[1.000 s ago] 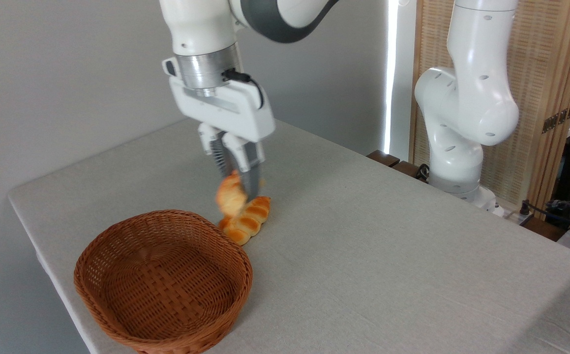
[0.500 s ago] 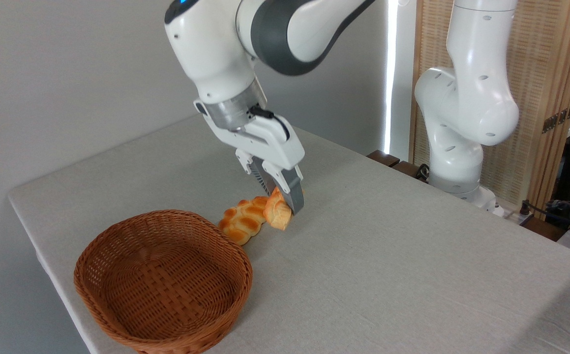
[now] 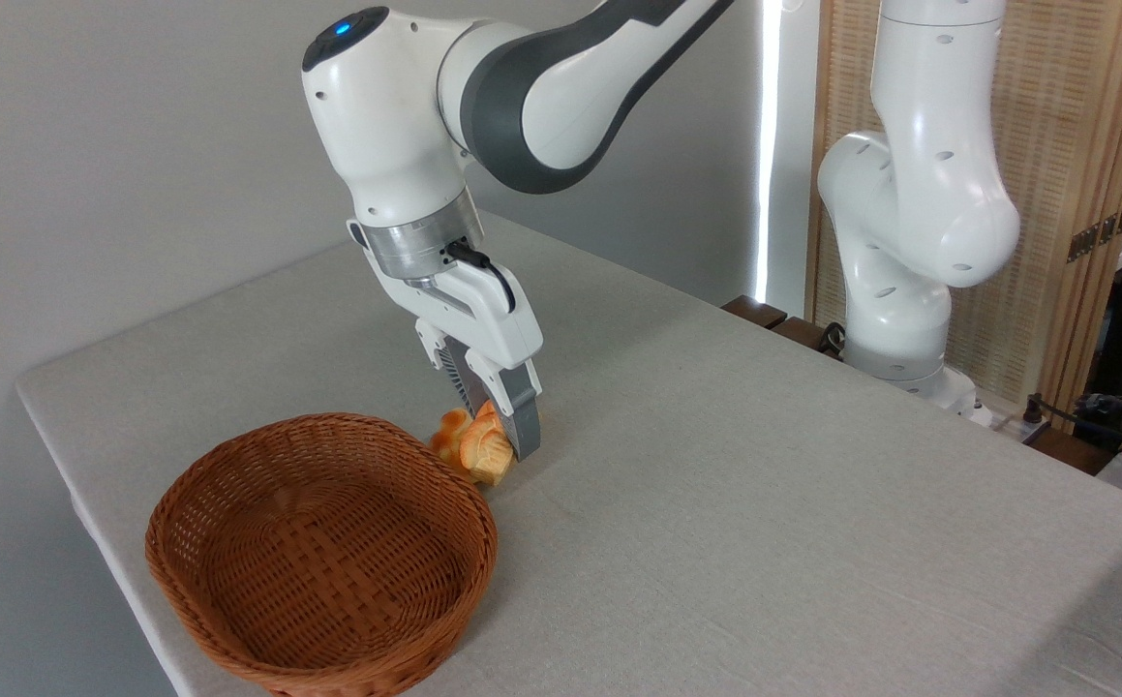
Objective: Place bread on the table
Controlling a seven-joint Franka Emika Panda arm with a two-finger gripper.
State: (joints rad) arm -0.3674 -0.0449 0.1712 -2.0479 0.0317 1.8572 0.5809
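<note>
From the fixed camera, the gripper (image 3: 500, 431) is tilted down just behind the far rim of the basket (image 3: 320, 552), its jaws part open around the bread (image 3: 483, 455), seemingly low so the bun can be set down gently rather than dropped. The bread sits loose between the fingers at their tips, mostly toward the basket side and on the table (image 3: 764, 503); a bit of the loaf (image 3: 446, 440) peeks out behind it, beside the basket.

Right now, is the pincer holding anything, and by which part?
No: the pincer is part open around the bread, no longer gripping it, low over the table.
</note>
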